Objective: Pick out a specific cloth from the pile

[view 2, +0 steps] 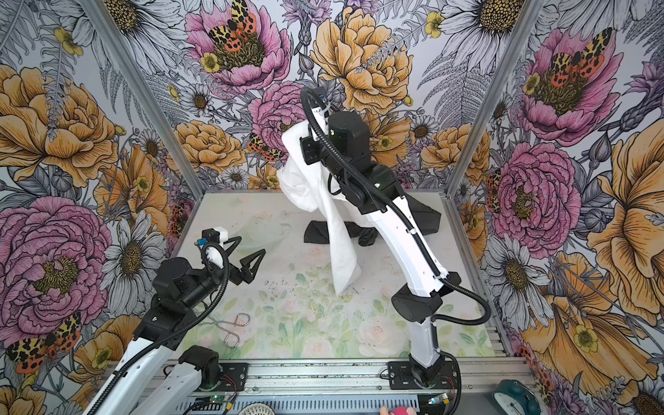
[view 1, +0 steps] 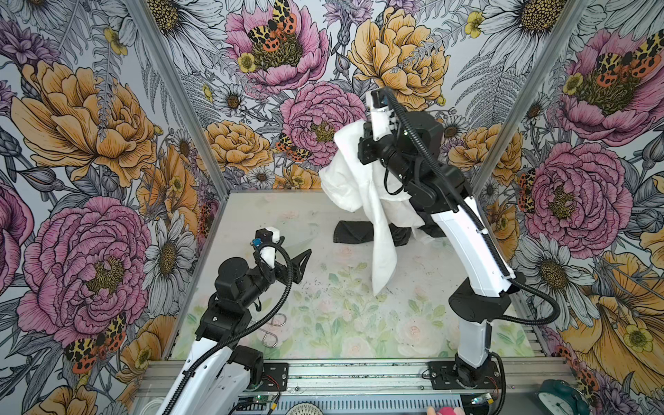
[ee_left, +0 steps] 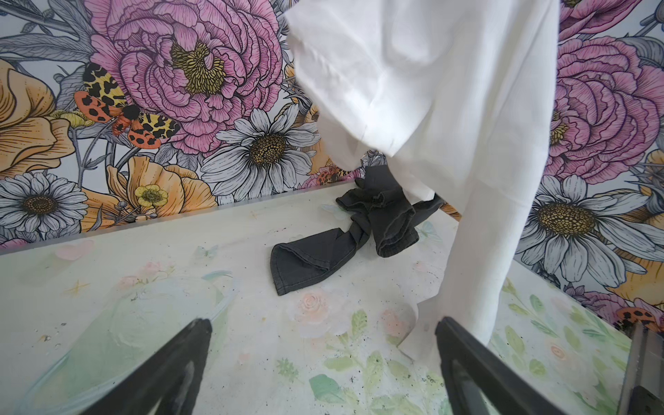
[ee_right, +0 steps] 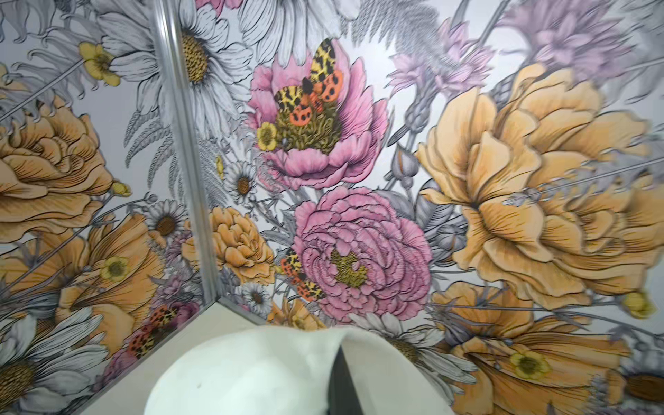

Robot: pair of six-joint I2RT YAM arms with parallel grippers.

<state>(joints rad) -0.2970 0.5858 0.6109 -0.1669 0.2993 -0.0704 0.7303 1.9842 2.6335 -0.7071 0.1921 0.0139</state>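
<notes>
**Top views.** In both top views the right gripper (view 1: 354, 141) stands high in the upper centre of the frame, in front of the floral back wall (view 1: 251, 72). Its jaws are closed on a bunched fold of the cloth (view 1: 363, 194), and the fingertips are buried in the fabric. The cloth hangs from that grip as a long white drape. Its narrow lower end comes down to the table (view 1: 251, 222) near the centre of the frame.

Behind the drape, toward the back of the table, lies the pile (view 1: 354, 231). It is made up of dark garments on the surface, partly hidden by the cloth and the right arm.

The left gripper (view 2: 245, 256) is in the lower left of the frame, well above the table. Its jaws are spread wide with nothing between them. A wire-handled metal implement (view 2: 233, 327) lies on the table beside the left arm.

**Left wrist view.** The two fingers (ee_left: 172, 366) of the left gripper stand far apart, with bare table between them. The lower end of the cloth (ee_left: 449, 179) meets the table beyond one finger, clear of it. The pile (ee_left: 359, 230) lies beyond, well apart from this gripper. One charcoal trouser leg is stretched out flat and the rest is crumpled against the wall.

**Right wrist view.** One dark finger (ee_right: 344, 381) of the right gripper is pressed into the cloth (ee_right: 251, 377), which bulges around it. The opposing finger is hidden by fabric. The wall and a back corner of the table show beyond, and the wall is slightly blurred.
</notes>
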